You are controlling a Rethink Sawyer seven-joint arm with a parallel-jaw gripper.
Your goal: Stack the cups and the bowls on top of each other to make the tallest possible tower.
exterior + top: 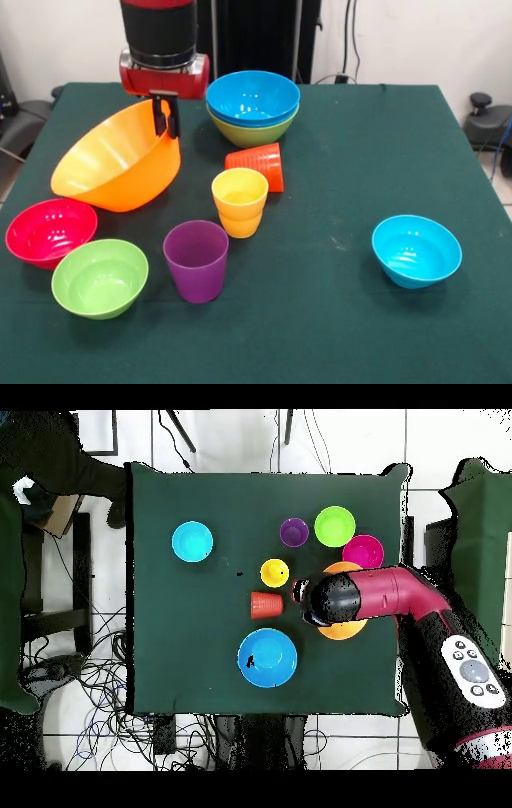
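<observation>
My gripper (166, 118) is shut on the right rim of the huge orange-yellow bowl (112, 164), which hangs tilted with its mouth toward the left. A pile of blue bowls (252, 96) nested in a green bowl (254, 133) stands just right of it. The orange-red cup (258, 166) lies on its side. The yellow cup (239, 202) and the purple cup (196, 260) stand upright in front of it. The pink-red bowl (50, 232) and the small green bowl (100, 278) sit at the near left. The light-blue bowl (416, 250) sits alone at the right.
In the overhead view my arm (400, 599) covers most of the orange-yellow bowl (345, 631). The green table (344, 160) is bounded by edges all round. Cables lie on the floor (80, 684) beside it.
</observation>
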